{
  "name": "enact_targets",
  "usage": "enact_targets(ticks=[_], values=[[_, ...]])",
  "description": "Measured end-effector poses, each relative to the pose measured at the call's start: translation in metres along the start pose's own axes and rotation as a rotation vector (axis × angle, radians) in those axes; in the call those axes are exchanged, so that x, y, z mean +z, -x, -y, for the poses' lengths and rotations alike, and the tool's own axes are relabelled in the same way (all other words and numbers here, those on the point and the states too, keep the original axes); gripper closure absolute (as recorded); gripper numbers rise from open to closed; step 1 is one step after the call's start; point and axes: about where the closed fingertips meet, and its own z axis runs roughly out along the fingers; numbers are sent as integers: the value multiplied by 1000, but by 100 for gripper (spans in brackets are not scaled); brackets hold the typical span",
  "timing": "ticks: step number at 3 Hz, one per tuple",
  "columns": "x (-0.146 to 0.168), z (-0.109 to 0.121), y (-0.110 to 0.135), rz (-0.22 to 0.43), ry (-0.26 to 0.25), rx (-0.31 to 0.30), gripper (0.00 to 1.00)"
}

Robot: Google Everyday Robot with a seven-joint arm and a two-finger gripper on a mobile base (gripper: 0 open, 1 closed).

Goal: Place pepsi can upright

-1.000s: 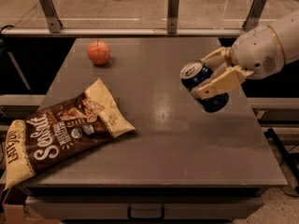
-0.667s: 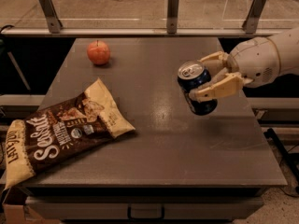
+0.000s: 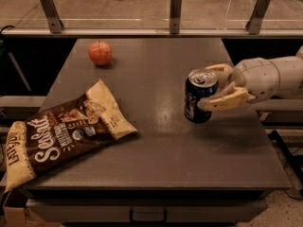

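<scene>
The pepsi can (image 3: 199,97) is dark blue with a silver top. It stands almost upright at the right side of the grey table (image 3: 156,145), its base still a few cm above the tabletop. My gripper (image 3: 215,86) comes in from the right. Its tan fingers (image 3: 226,100) are closed around the can's upper half, one finger in front and one behind.
A red apple (image 3: 100,53) sits at the table's back left. A brown and cream chip bag (image 3: 61,134) lies at the front left, hanging over the left edge. A railing with metal posts (image 3: 175,11) runs behind the table.
The gripper has moved left and down with the can, and the can has turned from tilted to nearly upright, still above the tabletop.
</scene>
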Motion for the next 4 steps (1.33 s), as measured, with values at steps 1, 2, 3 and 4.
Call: enact_targets(ticks=[1, 2, 3, 4], values=[[-4, -4, -16, 52, 40, -9, 83], [-5, -7, -30, 62, 69, -11, 61], [-5, -8, -40, 63, 87, -17, 37], [-8, -6, -43, 60, 91, -25, 14]])
